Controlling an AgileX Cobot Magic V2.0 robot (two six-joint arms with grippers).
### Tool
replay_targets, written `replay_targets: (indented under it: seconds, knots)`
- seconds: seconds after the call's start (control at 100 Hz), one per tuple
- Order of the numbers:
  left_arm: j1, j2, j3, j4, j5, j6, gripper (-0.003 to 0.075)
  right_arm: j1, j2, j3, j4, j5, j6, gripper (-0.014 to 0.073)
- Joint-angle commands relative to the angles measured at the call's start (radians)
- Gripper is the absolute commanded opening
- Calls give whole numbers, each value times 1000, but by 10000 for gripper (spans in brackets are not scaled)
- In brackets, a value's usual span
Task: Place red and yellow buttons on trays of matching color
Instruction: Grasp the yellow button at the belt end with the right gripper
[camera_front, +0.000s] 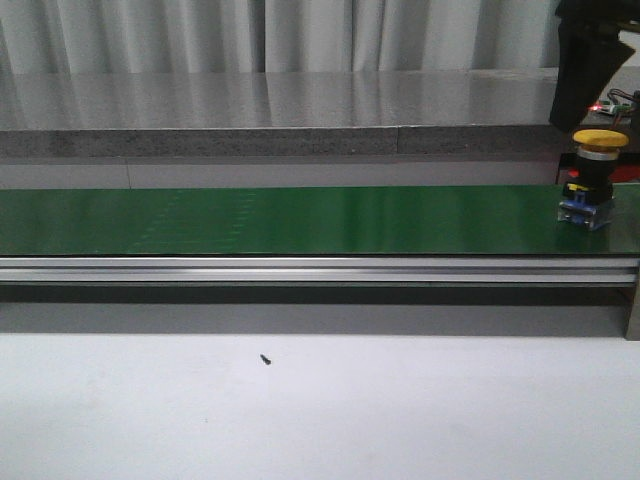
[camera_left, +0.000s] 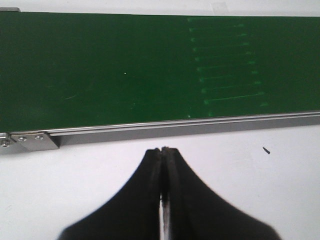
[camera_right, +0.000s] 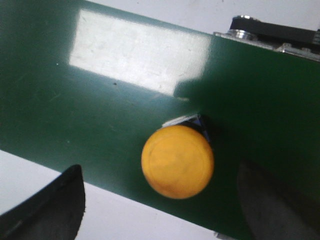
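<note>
Your front camera sits low, looking level across the white table (camera_front: 320, 420) at the green conveyor belt (camera_front: 280, 220) running crosswise. Your left wrist camera looks down from nearby, over the closed left gripper (camera_left: 163, 150), at the same belt and its metal rail (camera_left: 175, 126). Your right wrist camera hangs close above the yellow button (camera_right: 177, 161), which the front view shows at the belt's right end.
</note>
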Motion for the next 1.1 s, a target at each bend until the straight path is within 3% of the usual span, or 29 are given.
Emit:
replay_targets:
  seconds: [0.0, 0.19, 0.46, 1.09]
  knots:
    - [-11, -16, -25, -24, -53, -1, -20, -2, -20, -20, -14, -34, -6, 613]
    - [-11, -16, -25, -28, -42, -1, -20, -5, -1, -21, -30, -44, 6, 587]
    - [-11, -16, -25, -32, -36, -1, -20, -7, -1, -21, -39, -43, 23, 286]
    - [-11, -16, -25, -38, -36, -1, -20, -7, -92, -21, -95, 0, 46, 278]
